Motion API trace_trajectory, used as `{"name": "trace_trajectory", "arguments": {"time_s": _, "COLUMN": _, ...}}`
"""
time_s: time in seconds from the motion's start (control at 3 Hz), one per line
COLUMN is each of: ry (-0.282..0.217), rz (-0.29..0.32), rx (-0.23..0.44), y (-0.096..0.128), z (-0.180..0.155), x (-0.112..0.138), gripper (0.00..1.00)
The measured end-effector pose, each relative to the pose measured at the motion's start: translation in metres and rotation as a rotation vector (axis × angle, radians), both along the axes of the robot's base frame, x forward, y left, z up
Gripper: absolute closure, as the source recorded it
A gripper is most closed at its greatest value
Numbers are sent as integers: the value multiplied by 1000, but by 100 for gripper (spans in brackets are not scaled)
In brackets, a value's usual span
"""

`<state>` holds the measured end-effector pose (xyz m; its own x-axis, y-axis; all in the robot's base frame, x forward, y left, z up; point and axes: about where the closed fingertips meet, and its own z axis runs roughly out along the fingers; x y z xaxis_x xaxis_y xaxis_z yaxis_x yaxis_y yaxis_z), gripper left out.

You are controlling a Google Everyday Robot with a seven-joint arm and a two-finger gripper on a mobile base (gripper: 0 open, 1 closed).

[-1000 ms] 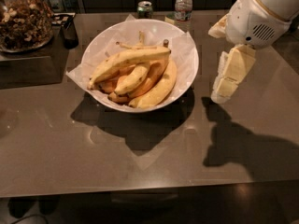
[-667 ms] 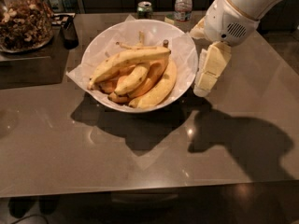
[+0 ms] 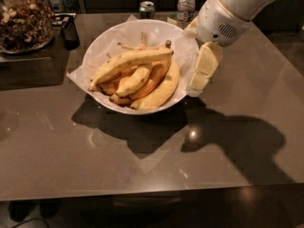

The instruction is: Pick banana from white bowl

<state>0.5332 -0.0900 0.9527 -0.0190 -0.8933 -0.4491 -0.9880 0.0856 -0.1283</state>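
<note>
The white bowl [image 3: 101, 41], lined with crinkled white paper, stands on the brown table at centre left. It holds several bananas. The longest, pale-yellow banana [image 3: 135, 60] lies across the top of the pile, running from lower left to a dark stub end at upper right. Shorter, more orange bananas [image 3: 159, 90] lie under and in front of it. My gripper [image 3: 196, 85] hangs from the white arm at the bowl's right rim, pointing down, beside the bananas and apart from the long one.
A glass jar of nuts [image 3: 23, 19] stands at the back left with a small dark object [image 3: 70, 32] beside it. A green can [image 3: 147, 8] and a water bottle [image 3: 185, 4] stand behind the bowl. The table's front edge [image 3: 142, 191] runs along the bottom.
My arm and gripper have moved left, from well right of the bowl to its right rim. The bowl and bananas have not moved.
</note>
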Motion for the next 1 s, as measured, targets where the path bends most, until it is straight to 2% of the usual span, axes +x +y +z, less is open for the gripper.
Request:
{"name": "trace_trajectory", "arguments": {"time_s": 0.67, "ry": -17, "rz": 145, "rx": 18, "y": 75, "z": 11, "x": 16, "gripper": 0}}
{"name": "trace_trajectory", "arguments": {"time_s": 1.0, "ry": -6, "rz": 182, "rx": 26, "y": 99, "z": 6, "x": 32, "gripper": 0}}
